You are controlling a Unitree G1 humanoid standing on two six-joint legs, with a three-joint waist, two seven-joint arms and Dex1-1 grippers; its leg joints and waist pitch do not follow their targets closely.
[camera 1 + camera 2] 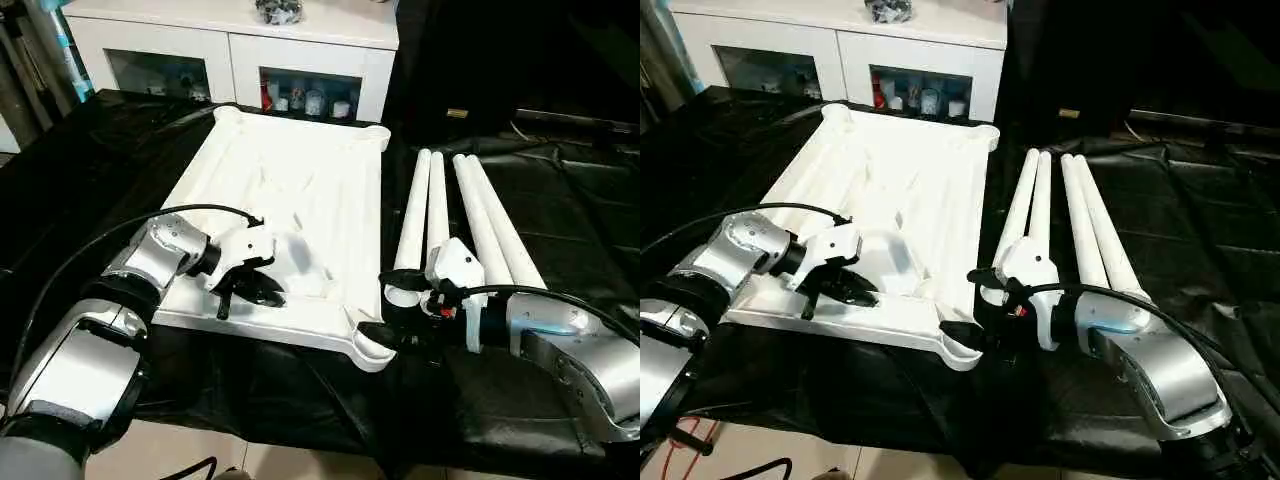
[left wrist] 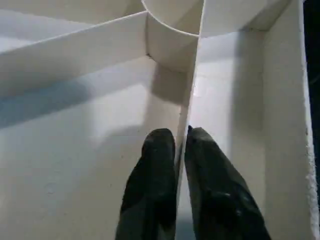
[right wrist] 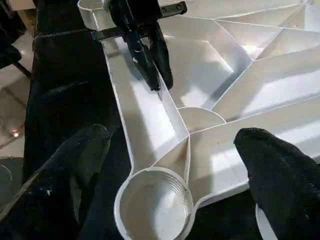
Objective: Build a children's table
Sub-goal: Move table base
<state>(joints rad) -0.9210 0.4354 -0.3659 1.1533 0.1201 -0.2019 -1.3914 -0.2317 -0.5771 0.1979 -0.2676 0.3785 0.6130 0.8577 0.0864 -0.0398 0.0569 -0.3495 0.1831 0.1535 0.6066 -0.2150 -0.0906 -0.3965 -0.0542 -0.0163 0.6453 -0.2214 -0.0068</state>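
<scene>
The children's table lies in parts on black cloth. Its white tabletop (image 1: 330,180) is upside down with the ribbed underside facing up. My left gripper (image 2: 180,135) reaches in near the front edge and is shut on a thin upright rib (image 2: 192,95), one finger on each side. My right gripper (image 3: 170,145) stands open, its fingers wide apart on either side of the near right corner socket (image 3: 152,205) without touching it. The white tube legs (image 1: 482,220) lie side by side to the right of the tabletop, their near ends beside my right wrist.
The black-draped work table (image 1: 570,190) extends to the right and left of the parts. A white cabinet (image 1: 230,45) with glass doors stands behind it. Light floor (image 1: 300,460) shows past the table's front edge. Black cables arc over both forearms.
</scene>
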